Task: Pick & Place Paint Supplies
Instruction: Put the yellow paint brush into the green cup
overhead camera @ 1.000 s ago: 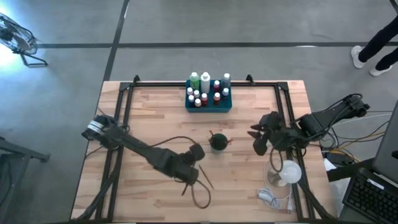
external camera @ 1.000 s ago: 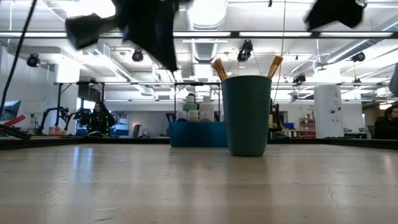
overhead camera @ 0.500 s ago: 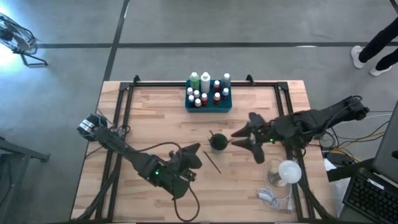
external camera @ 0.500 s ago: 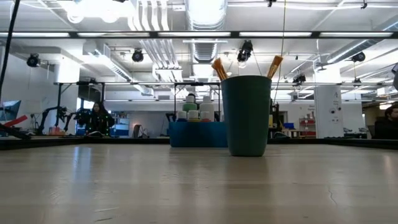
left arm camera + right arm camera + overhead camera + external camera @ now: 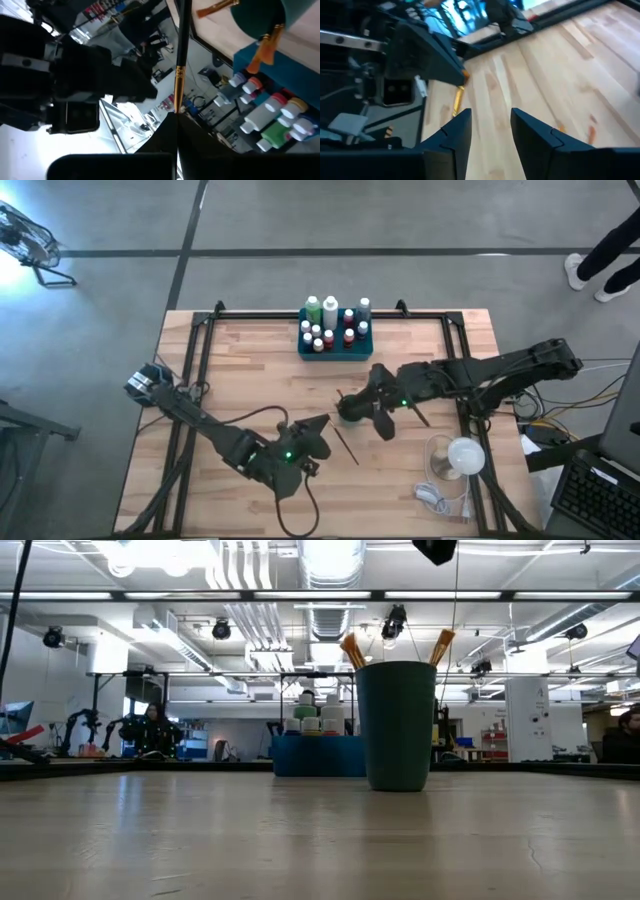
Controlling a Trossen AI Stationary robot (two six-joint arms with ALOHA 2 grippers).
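The left hand (image 5: 318, 427) is clamped on a thin paintbrush (image 5: 345, 443) that slants up off the worktop (image 5: 240, 360) just beside the dark green cup (image 5: 350, 409); to finish well, I judge it should bring the handle over and let go only once it is gripped by the right hand (image 5: 378, 408), which hovers half-open and empty at the cup's other side. That cup already holds 3 brushes (image 5: 352, 650), while the teal tray (image 5: 335, 346) at the far edge holds the white-capped bottles (image 5: 331, 313).
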